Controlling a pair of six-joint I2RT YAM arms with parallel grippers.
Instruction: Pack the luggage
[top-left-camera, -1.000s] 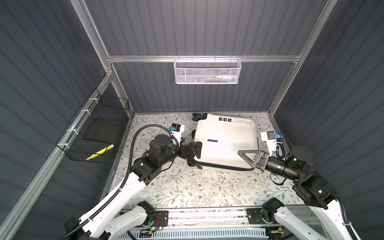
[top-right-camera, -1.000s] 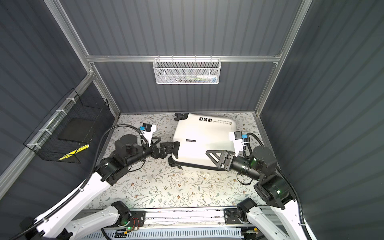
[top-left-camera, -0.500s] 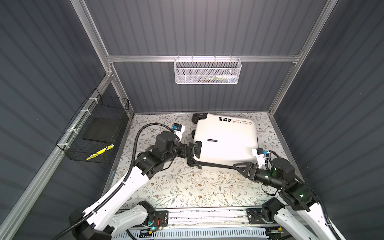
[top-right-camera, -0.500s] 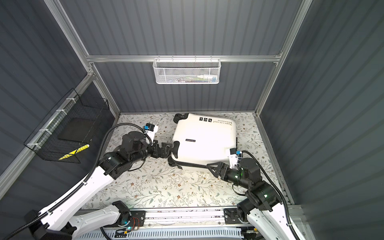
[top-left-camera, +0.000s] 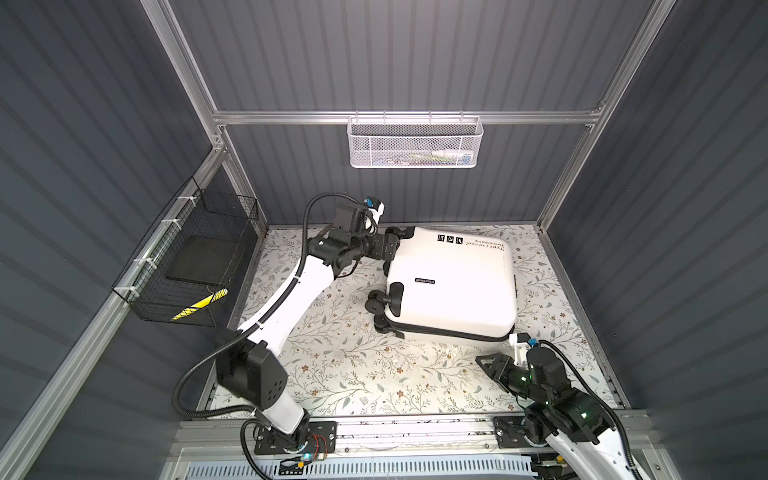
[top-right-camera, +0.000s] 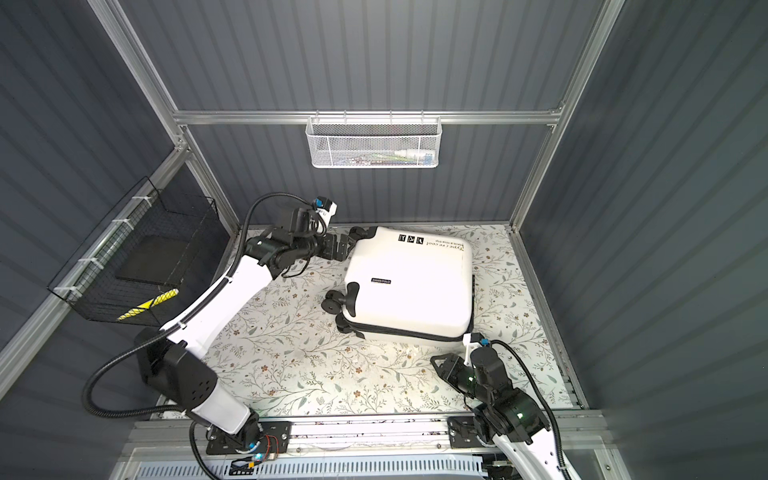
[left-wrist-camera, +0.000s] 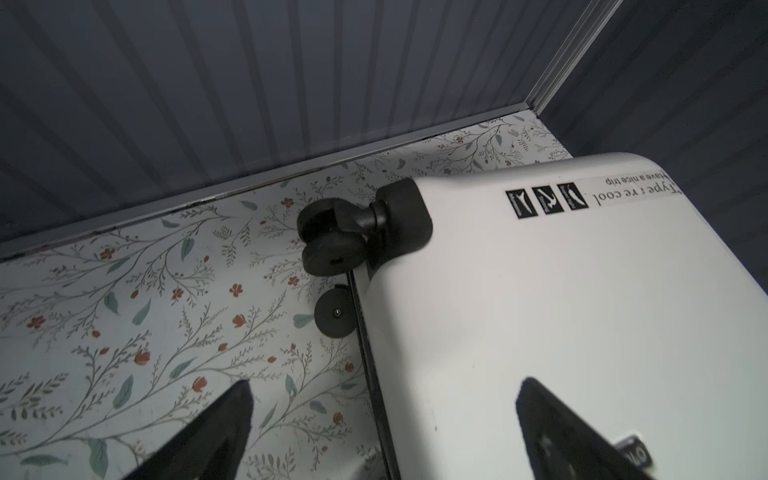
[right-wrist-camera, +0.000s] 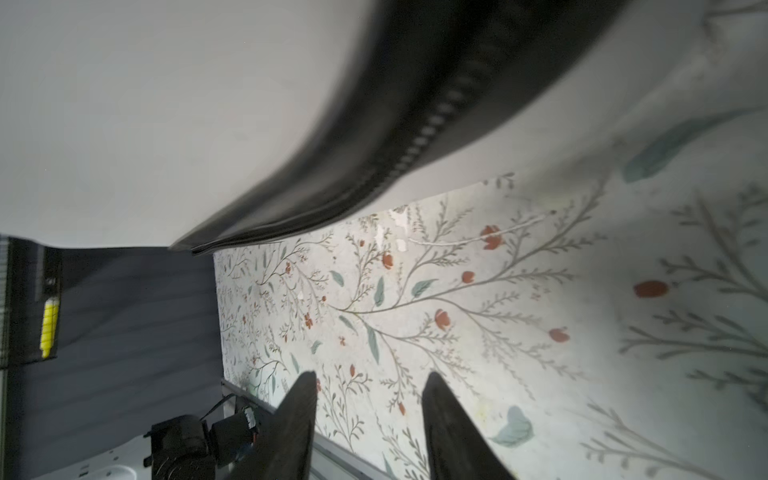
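Quick rundown for you: the luggage (top-left-camera: 453, 286) (top-right-camera: 411, 286) lies flat on the floral desk (top-left-camera: 353, 365), toward the back right, white shell up. It looks zipped all the way round, with its wheels (left-wrist-camera: 332, 237) pointing to the left side and the black script along the back edge.

Your left tool (top-left-camera: 390, 249) (top-right-camera: 338, 245) is up at the back-left wheel corner of the case with its jaws spread as wide as they go. In the left wrist view (left-wrist-camera: 382, 390) one finger sits over the white shell (left-wrist-camera: 561, 311) and the other over bare desk, so the jaws straddle the zipper edge. It isn't gripping anything. I honestly can't tell if the finger over the shell touches it or just hangs above.

Your right tool (top-left-camera: 488, 363) (top-right-camera: 440, 361) is low over the desk, just off the front-right corner of the case and apart from it. In the right wrist view (right-wrist-camera: 370, 376) there's a clear gap between the two fingers and only floral print showing through it, so it's partly spread and holds nothing. The black zipper (right-wrist-camera: 415, 137) and the shell (right-wrist-camera: 145, 104) loom very close there, pretty blurred.

Also in the shot: the white mesh basket (top-left-camera: 415, 141) on the back wall and the black wire basket (top-left-camera: 187, 266) on the left wall.
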